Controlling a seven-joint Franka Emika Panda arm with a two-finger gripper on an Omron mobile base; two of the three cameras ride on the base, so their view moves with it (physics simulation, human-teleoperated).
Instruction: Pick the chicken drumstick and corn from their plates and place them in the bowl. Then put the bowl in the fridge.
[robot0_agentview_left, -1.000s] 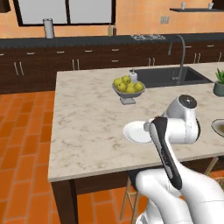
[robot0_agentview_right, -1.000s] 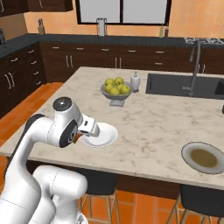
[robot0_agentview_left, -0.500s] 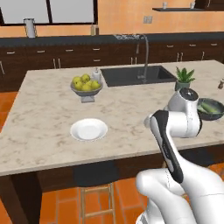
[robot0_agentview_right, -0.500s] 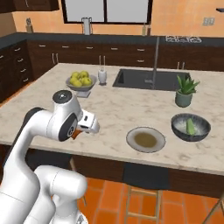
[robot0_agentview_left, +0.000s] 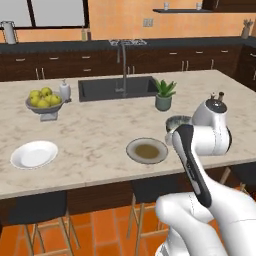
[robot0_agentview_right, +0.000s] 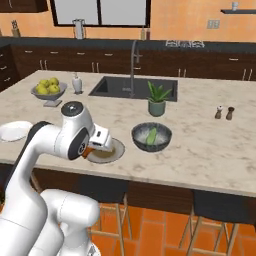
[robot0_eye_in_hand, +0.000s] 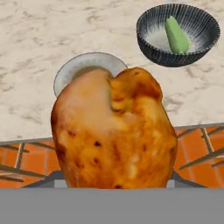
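My gripper (robot0_agentview_right: 91, 149) is shut on the orange-brown chicken drumstick (robot0_eye_in_hand: 113, 131), which looms large in the hand view and hides the fingertips. It hangs at the counter's front edge, over the near side of the grey-rimmed plate (robot0_agentview_right: 111, 154), whose brownish centre is bare. The dark ribbed bowl (robot0_eye_in_hand: 151, 43) stands a short way to the right of that plate, and the corn (robot0_eye_in_hand: 176, 35) lies inside it, green husk up. From the right base view the bowl (robot0_agentview_right: 142, 145) sits just right of my hand. The white plate (robot0_agentview_left: 34, 153) lies bare at the far left. The fridge is out of view.
A potted plant (robot0_agentview_left: 164, 95) stands behind the bowl, beside the sink (robot0_agentview_left: 117, 87) and its faucet. A footed bowl of apples (robot0_agentview_left: 44, 102) and a soap bottle are at the back left. Salt and pepper shakers (robot0_agentview_right: 224, 112) stand to the right. Stools are under the counter's front edge.
The base has driven right along the island, so the whole scene slid left. The bowl with the corn has come nearer. The drumstick stays in my gripper.
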